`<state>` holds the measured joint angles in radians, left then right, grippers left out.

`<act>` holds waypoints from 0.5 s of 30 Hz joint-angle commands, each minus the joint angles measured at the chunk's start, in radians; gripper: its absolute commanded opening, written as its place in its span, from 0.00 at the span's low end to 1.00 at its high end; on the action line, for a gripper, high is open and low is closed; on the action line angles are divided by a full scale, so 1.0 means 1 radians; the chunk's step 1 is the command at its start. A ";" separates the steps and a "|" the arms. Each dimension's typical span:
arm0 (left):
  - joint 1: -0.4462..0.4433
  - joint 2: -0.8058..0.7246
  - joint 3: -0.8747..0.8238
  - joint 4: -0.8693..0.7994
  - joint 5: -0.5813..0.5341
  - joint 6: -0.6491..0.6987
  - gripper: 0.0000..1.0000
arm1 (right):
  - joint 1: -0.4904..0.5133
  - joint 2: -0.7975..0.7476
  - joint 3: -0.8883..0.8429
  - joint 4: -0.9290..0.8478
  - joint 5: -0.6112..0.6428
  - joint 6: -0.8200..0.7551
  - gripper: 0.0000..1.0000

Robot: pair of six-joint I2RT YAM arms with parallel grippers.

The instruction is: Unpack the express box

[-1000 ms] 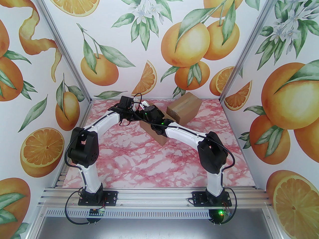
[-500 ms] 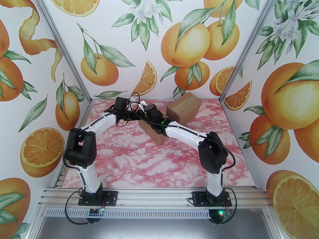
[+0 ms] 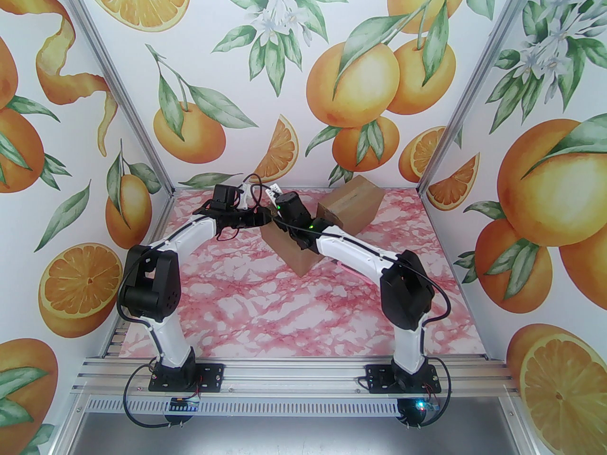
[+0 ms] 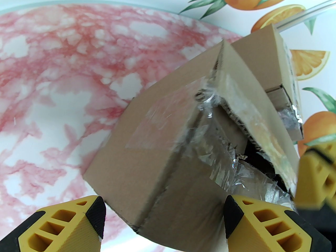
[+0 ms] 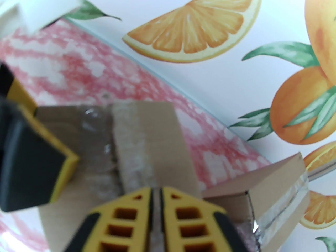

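Note:
The express box (image 3: 290,250) is brown cardboard and lies at mid-table under both wrists. In the left wrist view the box (image 4: 157,151) shows torn clear tape (image 4: 223,156) and a top flap (image 4: 252,101) lifted off a dark gap. My left gripper (image 4: 164,219) stands wide around the box's near corner, its yellow fingers (image 4: 65,224) against both sides. My right gripper (image 5: 156,193) is shut, pinching the taped edge of a flap (image 5: 149,138). The box's inside is hidden.
A second sealed cardboard box (image 3: 352,204) stands tilted at the back right, close behind the first; it is also the box (image 5: 262,188) in the right wrist view. The orange-print back wall (image 3: 303,88) is just beyond. Pink marble table (image 3: 284,320) lies bare toward the arm bases, but for a pink thing partly under the right arm.
The left arm swung leftward and the box shifted slightly left with it. The right wrist rose and moved back, and its jaws closed on the flap.

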<state>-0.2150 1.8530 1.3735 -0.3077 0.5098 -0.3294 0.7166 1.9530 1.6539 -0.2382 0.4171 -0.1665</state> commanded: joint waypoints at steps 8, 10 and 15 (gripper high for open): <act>0.025 0.015 -0.044 -0.037 -0.054 0.031 0.77 | -0.032 -0.016 0.079 -0.087 -0.168 0.032 0.45; 0.024 0.015 -0.035 -0.042 -0.053 0.032 0.76 | -0.032 0.013 0.116 -0.154 -0.169 0.028 0.55; 0.023 0.015 -0.025 -0.063 -0.062 0.043 0.76 | -0.032 0.055 0.176 -0.276 -0.132 0.025 0.70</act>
<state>-0.2092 1.8530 1.3575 -0.2806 0.5266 -0.3222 0.6827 1.9842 1.7973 -0.4191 0.2844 -0.1410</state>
